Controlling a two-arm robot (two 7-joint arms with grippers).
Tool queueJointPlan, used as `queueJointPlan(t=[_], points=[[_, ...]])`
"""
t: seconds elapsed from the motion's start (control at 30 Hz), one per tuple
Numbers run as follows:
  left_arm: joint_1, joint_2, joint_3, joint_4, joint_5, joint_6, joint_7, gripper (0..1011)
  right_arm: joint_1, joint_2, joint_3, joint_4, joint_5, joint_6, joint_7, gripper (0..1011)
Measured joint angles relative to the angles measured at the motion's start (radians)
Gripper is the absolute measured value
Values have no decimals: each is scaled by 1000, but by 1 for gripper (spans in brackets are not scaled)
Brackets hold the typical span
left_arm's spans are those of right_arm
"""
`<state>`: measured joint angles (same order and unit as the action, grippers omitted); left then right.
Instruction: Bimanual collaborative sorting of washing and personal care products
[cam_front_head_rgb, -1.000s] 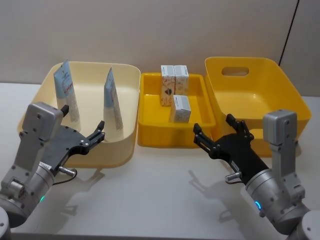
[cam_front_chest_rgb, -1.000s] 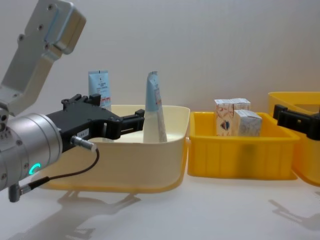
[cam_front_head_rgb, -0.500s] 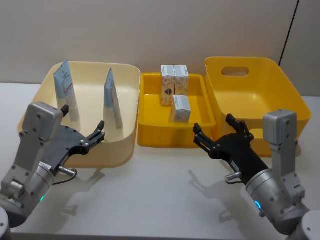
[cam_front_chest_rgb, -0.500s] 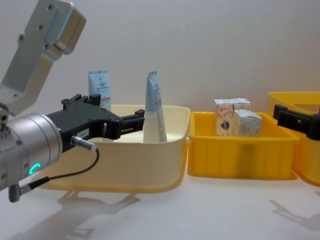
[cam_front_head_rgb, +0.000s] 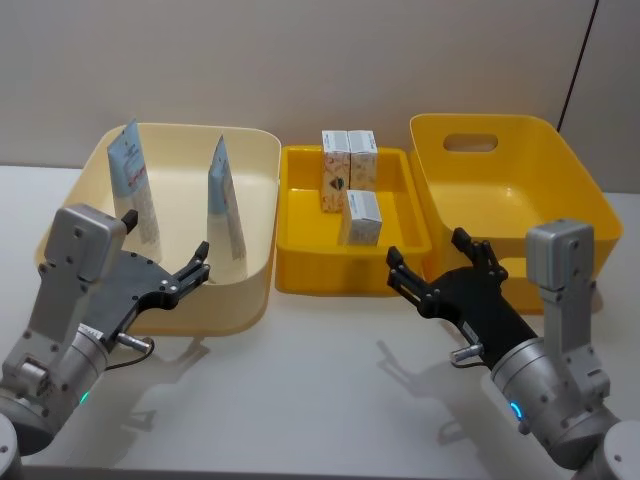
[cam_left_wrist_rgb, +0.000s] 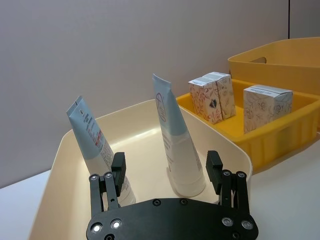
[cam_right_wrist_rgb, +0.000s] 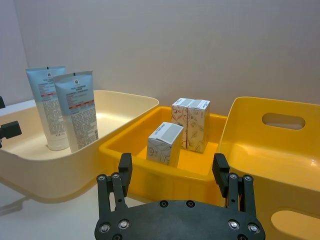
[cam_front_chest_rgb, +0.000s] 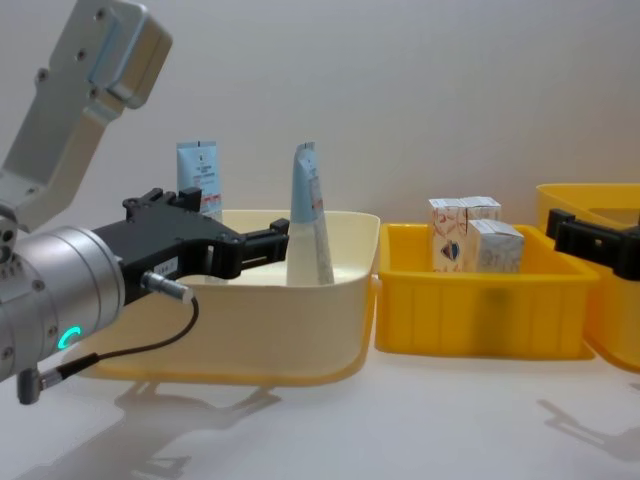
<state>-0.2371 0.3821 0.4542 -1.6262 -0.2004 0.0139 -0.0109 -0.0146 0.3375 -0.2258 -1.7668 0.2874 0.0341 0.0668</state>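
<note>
Blocking spread jaws from tubes (cam_front_head_rgb: 225, 200) and cartons (cam_front_head_rgb: 360, 218): nothing, seemingly.

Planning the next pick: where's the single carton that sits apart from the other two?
In the head view, the single carton stands in the middle yellow tray, nearer the robot than the carton pair.

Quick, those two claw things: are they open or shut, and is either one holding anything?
Left gripper: open, holding nothing, at the cream tray's near edge.
Right gripper: open, holding nothing, by the small yellow tray's near corner.
</note>
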Motion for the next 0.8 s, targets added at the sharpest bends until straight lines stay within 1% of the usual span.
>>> queueJointPlan(t=[0.8], points=[[0,0,0,0,0,0,0,1003,0,0,0,0,0,0,0,1001]])
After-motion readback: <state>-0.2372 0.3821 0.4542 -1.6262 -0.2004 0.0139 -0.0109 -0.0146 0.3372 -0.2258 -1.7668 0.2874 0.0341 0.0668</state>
